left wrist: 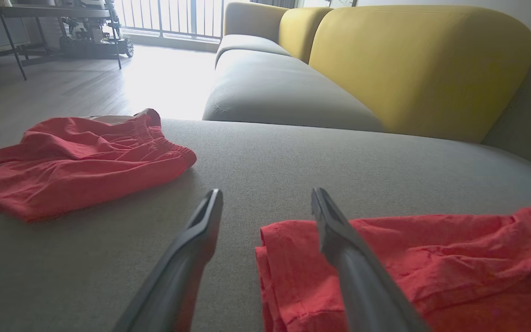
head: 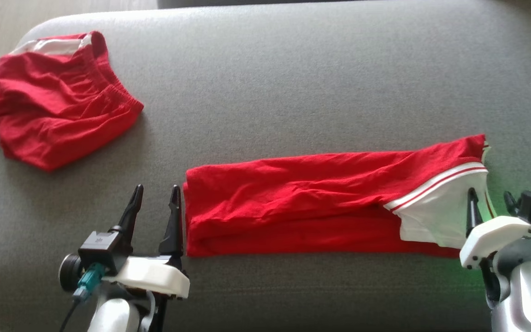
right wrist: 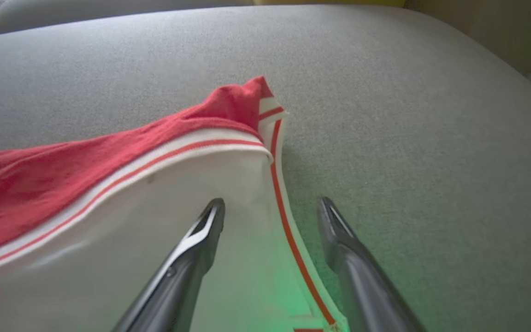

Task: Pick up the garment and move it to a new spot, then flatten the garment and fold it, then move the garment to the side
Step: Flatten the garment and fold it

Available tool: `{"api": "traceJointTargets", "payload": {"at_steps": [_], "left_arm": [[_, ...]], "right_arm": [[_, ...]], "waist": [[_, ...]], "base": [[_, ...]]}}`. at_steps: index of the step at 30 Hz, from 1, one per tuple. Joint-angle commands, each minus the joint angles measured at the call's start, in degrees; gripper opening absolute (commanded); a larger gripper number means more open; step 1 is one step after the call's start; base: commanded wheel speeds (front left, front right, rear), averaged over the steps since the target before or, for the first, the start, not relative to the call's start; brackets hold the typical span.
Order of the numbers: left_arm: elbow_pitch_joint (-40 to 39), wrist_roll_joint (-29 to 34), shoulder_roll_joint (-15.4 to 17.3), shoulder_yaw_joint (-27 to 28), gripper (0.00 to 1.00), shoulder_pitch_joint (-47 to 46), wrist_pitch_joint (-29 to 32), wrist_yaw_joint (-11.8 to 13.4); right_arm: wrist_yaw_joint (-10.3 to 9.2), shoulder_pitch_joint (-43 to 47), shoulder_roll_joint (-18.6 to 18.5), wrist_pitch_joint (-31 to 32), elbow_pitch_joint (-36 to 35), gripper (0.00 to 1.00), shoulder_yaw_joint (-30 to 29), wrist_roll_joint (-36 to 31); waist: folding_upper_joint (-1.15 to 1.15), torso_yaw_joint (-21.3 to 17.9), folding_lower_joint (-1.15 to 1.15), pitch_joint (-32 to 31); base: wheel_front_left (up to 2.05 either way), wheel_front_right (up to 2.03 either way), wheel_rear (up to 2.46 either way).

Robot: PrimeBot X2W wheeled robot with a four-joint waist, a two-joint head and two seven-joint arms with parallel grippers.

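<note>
A red garment [head: 311,203] with a white, red-striped end lies folded into a long strip across the grey cushion [head: 293,83]. My left gripper [head: 156,194] is open at the strip's left end; in the left wrist view its fingers straddle the red corner [left wrist: 293,249]. My right gripper [head: 491,197] is open at the white end [right wrist: 155,216], one finger over the white cloth and the other over bare cushion beside the striped edge. Neither gripper holds anything.
A second red garment [head: 58,101], crumpled, lies at the cushion's far left corner near the edge. Yellow sofa backs [left wrist: 413,60] and another grey seat [left wrist: 274,83] stand beyond. Wooden floor [left wrist: 62,87] lies off the left side.
</note>
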Motion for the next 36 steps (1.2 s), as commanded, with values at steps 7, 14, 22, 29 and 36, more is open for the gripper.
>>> {"api": "traceJointTargets", "payload": {"at_steps": [7,14,22,29,36], "left_arm": [[-1.8,0.6,0.0,1.4,1.0,-3.6,-0.3,-0.2],[-2.0,0.8,0.0,1.4,1.0,-4.3,-0.3,-0.2],[-2.2,0.8,0.0,1.6,1.0,-5.1,-0.3,-0.2],[-2.1,1.1,0.0,2.0,1.0,-5.2,-0.3,-0.2],[-1.8,0.7,0.0,1.9,1.0,-4.6,-0.3,-0.2]], "right_arm": [[-0.02,-4.1,-0.4,0.9,1.4,1.0,-0.7,-3.7],[-0.02,-6.1,-0.4,2.0,3.5,1.0,-3.3,-5.8],[-0.02,-7.7,-0.4,3.0,7.3,0.0,-3.0,-4.0],[-0.02,-8.0,-0.4,2.2,7.6,0.0,-1.7,-3.4],[-0.02,-8.4,-1.3,2.5,5.7,0.0,-4.4,-4.7]], "waist": [[0.0,1.3,0.0,1.4],[0.0,1.9,0.0,2.8],[0.0,2.0,0.0,3.4],[0.0,1.6,0.0,2.7],[0.0,1.5,0.0,1.0]], "base": [[0.0,0.0,0.0],[0.0,0.0,0.0],[0.0,0.0,0.0],[0.0,0.0,0.0],[0.0,0.0,0.0]]}}
